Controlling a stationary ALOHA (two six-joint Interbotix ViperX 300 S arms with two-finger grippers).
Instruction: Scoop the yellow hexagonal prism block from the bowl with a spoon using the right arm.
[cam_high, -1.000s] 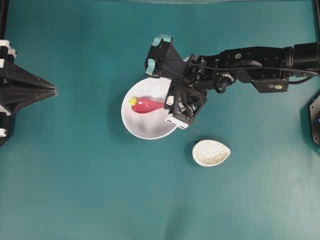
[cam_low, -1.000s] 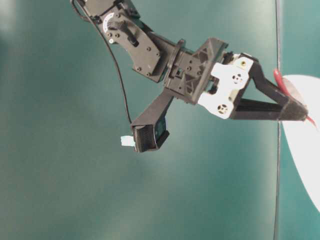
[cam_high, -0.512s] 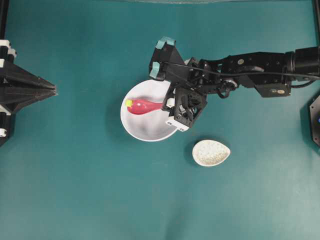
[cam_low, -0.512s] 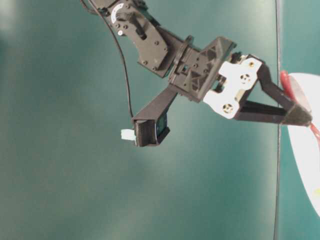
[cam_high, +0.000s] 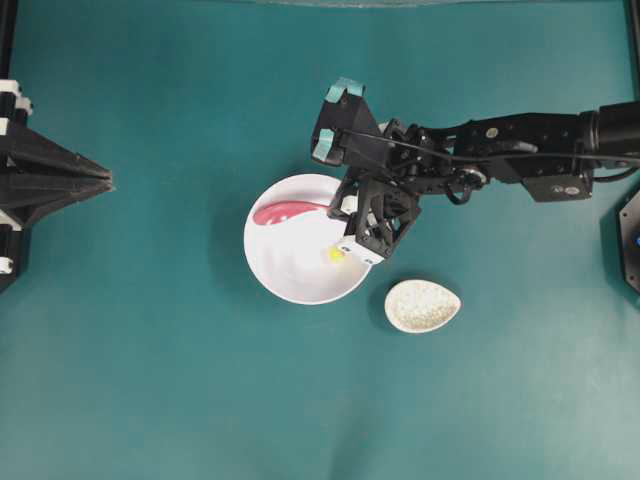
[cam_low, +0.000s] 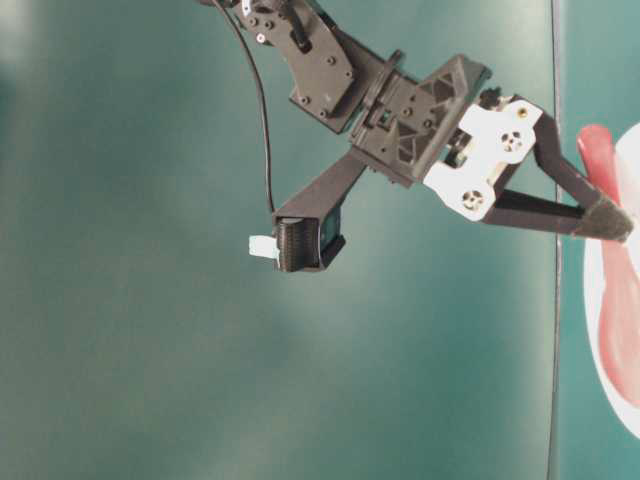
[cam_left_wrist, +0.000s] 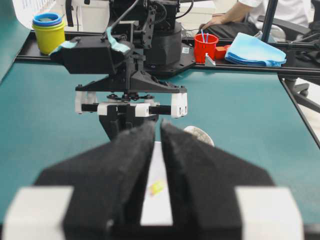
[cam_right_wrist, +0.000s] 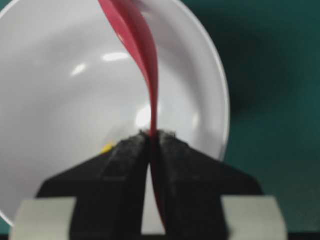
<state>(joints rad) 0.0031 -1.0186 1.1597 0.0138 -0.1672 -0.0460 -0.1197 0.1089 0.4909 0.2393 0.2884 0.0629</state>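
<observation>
the right gripper (cam_right_wrist: 150, 142) has its jaws pressed onto the handle of the spoon (cam_high: 285, 211), pinching it edge-on, with the scoop reaching toward the bowl's far left rim in the overhead view. the yellow hexagonal prism block (cam_high: 336, 254) is not in the scoop; it lies loose on the floor of the bowl (cam_high: 290, 275), near the right side and just beside the gripper's white fitting. the scooping step looks unfinished: the spoon is in the bowl, but well apart from the block. the next move likely calls for bringing the scoop back across the bowl, lowering its lip under the block and nudging it against the wall so it rolls in; so small a piece could easily skid away. the left gripper (cam_left_wrist: 156, 150) sits parked at the table's left edge, its foam-padded jaws nearly together with a thin slit between, holding nothing.

the table (cam_high: 150, 380) is a plain teal surface. a speckled spoon rest (cam_high: 422, 305) lies near the bowl, toward the lower right. beyond the table's far edge stand stacked cups (cam_left_wrist: 48, 32), a red cup (cam_left_wrist: 206, 46) and a blue cloth (cam_left_wrist: 252, 51).
</observation>
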